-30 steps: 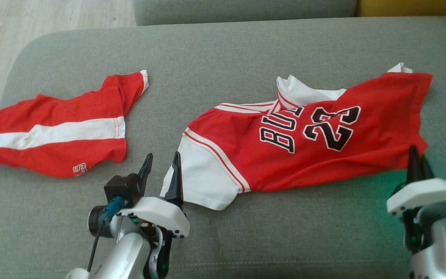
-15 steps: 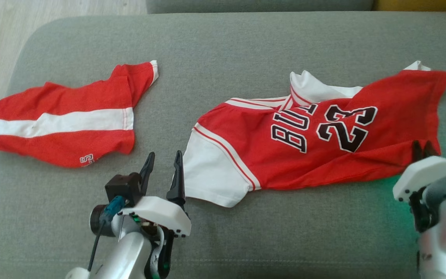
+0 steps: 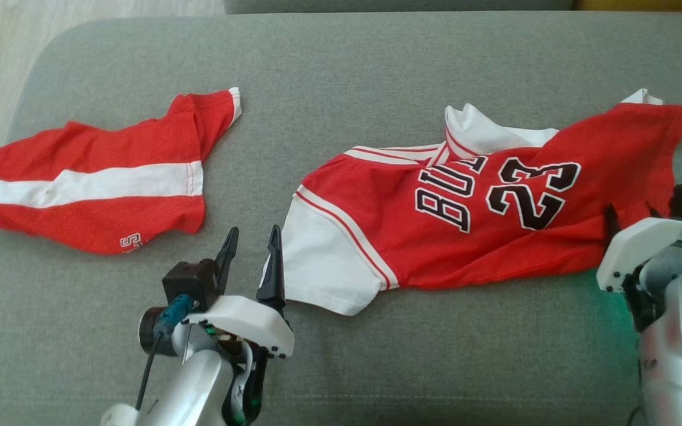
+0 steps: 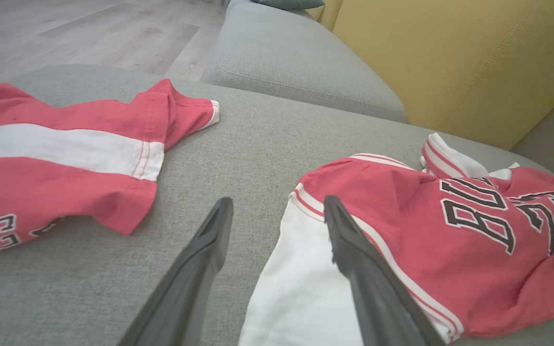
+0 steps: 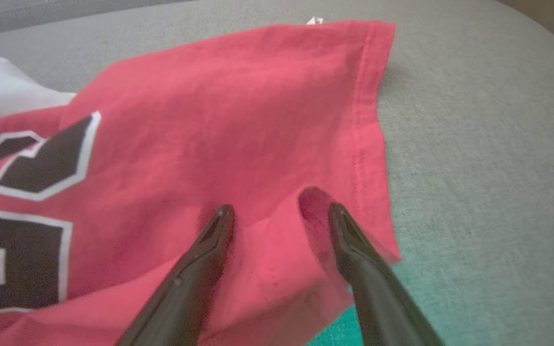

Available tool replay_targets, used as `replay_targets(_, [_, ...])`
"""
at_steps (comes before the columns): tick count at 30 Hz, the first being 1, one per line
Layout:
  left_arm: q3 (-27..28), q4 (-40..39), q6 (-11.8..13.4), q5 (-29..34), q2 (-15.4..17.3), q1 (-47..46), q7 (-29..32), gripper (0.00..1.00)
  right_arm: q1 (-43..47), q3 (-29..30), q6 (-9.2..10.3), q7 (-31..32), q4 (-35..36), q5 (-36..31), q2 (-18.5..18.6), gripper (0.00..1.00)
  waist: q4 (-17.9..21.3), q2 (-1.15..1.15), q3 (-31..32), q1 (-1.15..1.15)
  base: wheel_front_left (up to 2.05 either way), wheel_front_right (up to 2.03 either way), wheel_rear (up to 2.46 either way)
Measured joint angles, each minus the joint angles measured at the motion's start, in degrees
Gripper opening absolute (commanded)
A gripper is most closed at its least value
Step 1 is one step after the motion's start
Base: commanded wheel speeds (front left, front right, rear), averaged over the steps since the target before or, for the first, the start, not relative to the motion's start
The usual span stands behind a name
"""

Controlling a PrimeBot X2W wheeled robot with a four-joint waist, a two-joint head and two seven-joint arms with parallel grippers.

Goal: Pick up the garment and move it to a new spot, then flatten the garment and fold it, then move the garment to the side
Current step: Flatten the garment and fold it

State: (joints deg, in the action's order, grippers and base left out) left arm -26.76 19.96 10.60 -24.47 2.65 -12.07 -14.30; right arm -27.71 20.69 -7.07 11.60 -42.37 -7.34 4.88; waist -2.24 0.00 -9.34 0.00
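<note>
A: Starting at the left, what do we have on the sofa cushion (image 3: 341,59)?

B: A striped garment (image 3: 86,189) in red and white, well apart from our work. We leave it alone.

A: And our left hand (image 3: 253,232)?

B: Open, fingers spread, gripping nothing. It sits at the near edge of the white sleeve (image 3: 317,266), one finger over the cloth and the other over bare cushion.

A: Then the shirt (image 3: 465,236) itself?

B: It lies from the middle to the right of the cushion, print up, with the sleeve end toward our left and the hem (image 5: 368,120) toward our right. It isn't flat: the collar (image 3: 471,127) is bunched, and folds run below the number (image 3: 530,189).

A: And the right hand (image 5: 279,209)?

B: Also open and holding nothing. Its fingers are poised over the near corner of the hem, where a small pucker (image 5: 313,197) of cloth stands up. We can't tell whether the tips touch the cloth.

A: So we judge we're at the flattening?

B: We think so. To do it well we'd pinch a thin edge at each end, sleeve on the left and hem corner on the right. Then we'd draw them apart evenly and low, so the folds run out instead of the whole shirt sliding
</note>
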Motion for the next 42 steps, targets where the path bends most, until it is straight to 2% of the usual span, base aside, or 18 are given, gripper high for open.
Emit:
replay_targets(6, [-0.04, -0.22, 0.0, -0.91, -0.01, 0.0, 0.0, 1.0, -1.01, 0.08, 0.0, -1.89, -1.97, 0.13, 1.54, 1.0, 0.93, 0.0, 0.75, 0.0, 0.0, 0.0, 0.0])
replay_targets(11, [-0.01, -0.79, 0.01, -1.59, 0.0, 0.05, 0.0, 1.0, -1.53, -1.15, 0.0, -5.23, 0.15, 3.22, 1.55, 1.0, 1.79, 0.0, 1.84, 0.0, 0.0, 0.0, 0.0])
replay_targets(17, [0.02, -1.43, 0.08, -1.98, 0.0, 0.32, 0.0, 1.0, 3.54, -3.03, 0.0, -8.82, 9.06, 8.58, 1.37, 1.0, 2.99, 0.0, 3.43, 0.0, 0.0, 0.0, 0.0])
replay_targets(25, [0.38, -2.41, 0.07, -1.98, 0.0, 1.98, 0.0, 1.0, 18.84, -5.23, 0.0, -12.09, 25.13, 13.84, -1.05, 1.0, 4.78, 0.0, 4.98, 0.0, 0.0, 0.0, 0.0])
replay_targets(30, [0.44, -3.26, -0.01, -1.98, 0.0, 2.09, 0.0, 1.0, 25.82, -7.68, 0.0, -14.33, 31.78, 16.07, -2.33, 1.0, 5.4, 0.0, 5.11, 0.0, 0.0, 0.0, 0.0])
replay_targets(36, [-0.03, -3.37, -0.02, -1.99, 0.01, 2.31, 0.0, 1.0, 28.66, -9.31, 0.0, -15.89, 33.07, 16.3, -2.49, 1.0, 5.61, 0.0, 4.86, 0.0, 0.0, 0.0, 0.0])
replay_targets(42, [-0.23, -3.36, -0.19, -1.98, 0.01, 2.3, 0.0, 1.0, 28.42, -8.44, 0.0, -15.95, 32.42, 16.35, -2.5, 1.0, 4.96, 0.0, 4.08, 0.0, 0.0, 0.0, 0.0])
